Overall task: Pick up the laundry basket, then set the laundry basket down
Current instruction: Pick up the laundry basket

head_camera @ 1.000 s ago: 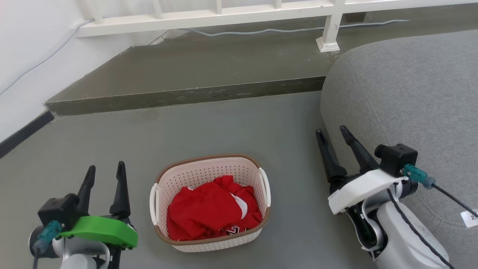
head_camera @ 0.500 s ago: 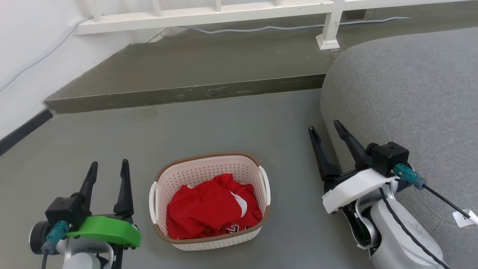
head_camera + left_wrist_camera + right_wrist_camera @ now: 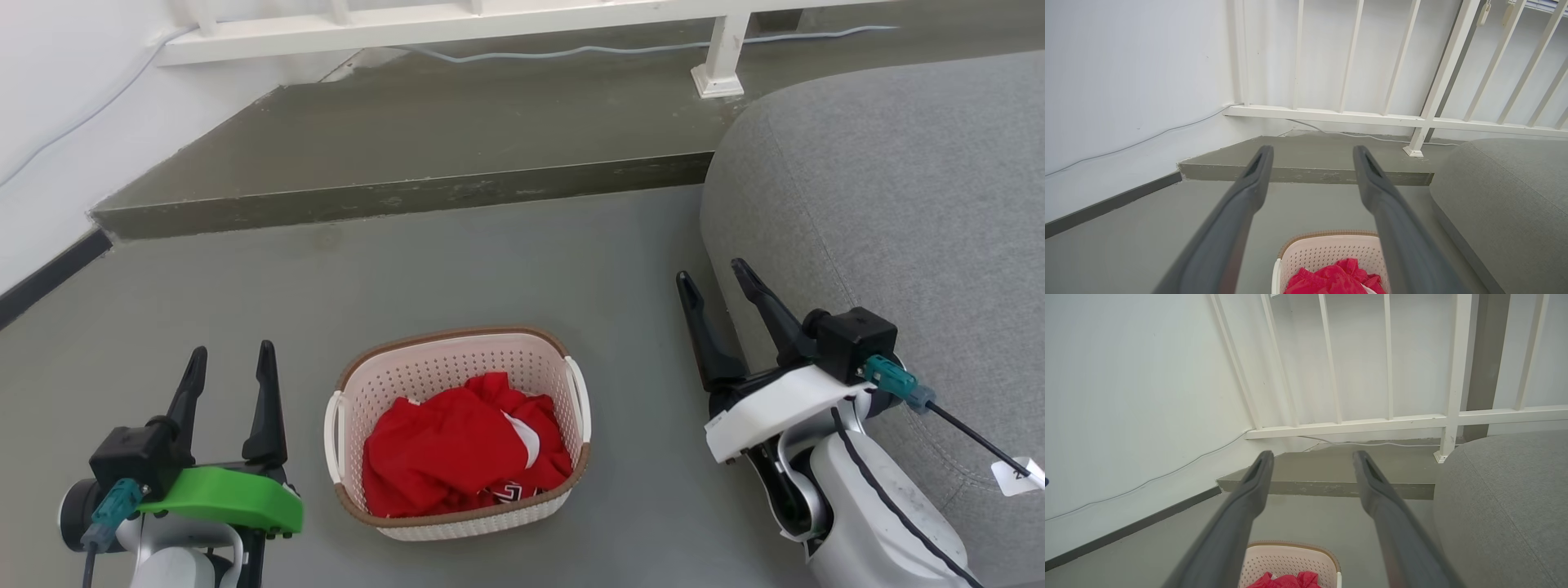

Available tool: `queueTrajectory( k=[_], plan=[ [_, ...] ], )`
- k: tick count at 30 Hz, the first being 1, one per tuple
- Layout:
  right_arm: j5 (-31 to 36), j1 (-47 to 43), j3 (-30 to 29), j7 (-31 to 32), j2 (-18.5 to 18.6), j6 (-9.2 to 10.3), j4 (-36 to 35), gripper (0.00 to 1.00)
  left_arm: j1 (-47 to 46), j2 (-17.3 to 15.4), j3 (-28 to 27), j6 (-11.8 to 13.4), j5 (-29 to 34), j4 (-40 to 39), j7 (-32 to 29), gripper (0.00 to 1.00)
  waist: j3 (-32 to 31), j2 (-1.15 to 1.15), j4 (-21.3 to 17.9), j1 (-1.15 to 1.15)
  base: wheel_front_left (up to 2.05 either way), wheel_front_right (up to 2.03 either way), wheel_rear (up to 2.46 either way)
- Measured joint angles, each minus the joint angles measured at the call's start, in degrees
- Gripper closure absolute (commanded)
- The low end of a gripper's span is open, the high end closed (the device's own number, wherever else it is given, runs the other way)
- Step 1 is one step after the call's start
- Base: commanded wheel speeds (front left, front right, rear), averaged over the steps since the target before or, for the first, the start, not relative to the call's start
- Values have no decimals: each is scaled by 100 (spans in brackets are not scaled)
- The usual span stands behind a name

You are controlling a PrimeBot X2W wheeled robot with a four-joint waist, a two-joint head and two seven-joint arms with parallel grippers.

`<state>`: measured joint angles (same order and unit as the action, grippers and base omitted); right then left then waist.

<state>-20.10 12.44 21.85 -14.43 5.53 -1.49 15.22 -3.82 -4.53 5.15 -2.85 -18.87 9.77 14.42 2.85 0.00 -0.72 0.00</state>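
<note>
A grey floor (image 3: pixel 506 261) runs back to a low raised step (image 3: pixel 457 139) of the same dull colour. Along the far edge of the step stands a white railing (image 3: pixel 457 20), and a pale cable (image 3: pixel 571 51) trails on the step at its foot. A white wall (image 3: pixel 65 98) with a dark skirting board (image 3: pixel 49 273) closes the left side. A large grey upholstered seat (image 3: pixel 898 180) with a rounded corner stands on the right.

The laundry basket (image 3: pixel 457 371) sits on the floor near the bottom middle of the head view, upright, between the two arms and touching neither. It is cream-white with perforated walls, a brown woven-look rim and a white handle on each short side. A crumpled red garment (image 3: pixel 457 453) with a patch of white lies inside and covers the bottom.

The left gripper (image 3: pixel 232 349), with a bright green cover on its wrist, is at the lower left, just beside the basket's left handle but apart from it. Its two dark fingers point away from the robot with a clear gap between them, and they hold nothing.

The right gripper (image 3: pixel 710 271), with a white cover on its wrist, is at the right, close against the front of the grey seat and farther from the basket. Its fingers are likewise spread and empty. In both wrist views the far end of the basket shows low down between the parted fingers.
</note>
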Motion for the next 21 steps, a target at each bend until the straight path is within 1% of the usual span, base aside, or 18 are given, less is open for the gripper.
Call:
queueTrajectory(
  k=[9, 15, 21],
  plan=[
    [31, 1, -55, 0, -24, -2, 0, 0, -8, 27, -49, -67, 0, 2, 0, 0, 105, 0, -6, 0, 0, 0, 0],
    [67, 40, -78, 0, -43, -3, -2, 0, -69, 40, -119, -100, 0, 0, 0, 0, 263, 0, -8, 0, 0, 0, 0],
    [153, 144, -89, 0, -64, -44, -10, 0, -149, 46, -147, -124, 0, -7, 0, 0, 480, 0, -17, 0, 0, 0, 0]
  ],
)
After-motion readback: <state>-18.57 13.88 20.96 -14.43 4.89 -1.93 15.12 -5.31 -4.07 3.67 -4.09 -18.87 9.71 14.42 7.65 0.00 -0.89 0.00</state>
